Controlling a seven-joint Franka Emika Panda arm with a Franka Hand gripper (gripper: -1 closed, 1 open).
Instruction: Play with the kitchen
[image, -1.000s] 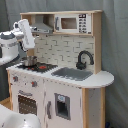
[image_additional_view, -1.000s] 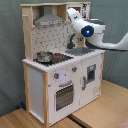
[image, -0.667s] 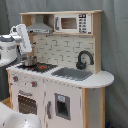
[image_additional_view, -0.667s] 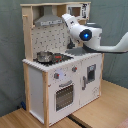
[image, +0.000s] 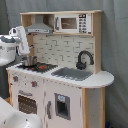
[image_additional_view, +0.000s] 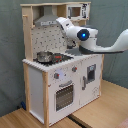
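the arm (image_additional_view: 82, 36) is held above the kitchen (image: 60, 90) stovetop (image: 37, 66), mid-frame; a pot (image_additional_view: 44, 57) is set there; the gripper is open and empty.

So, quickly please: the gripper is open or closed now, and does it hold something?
Gripper: open, holding nothing; it hangs over the stovetop of the kitchen, by the small pot.
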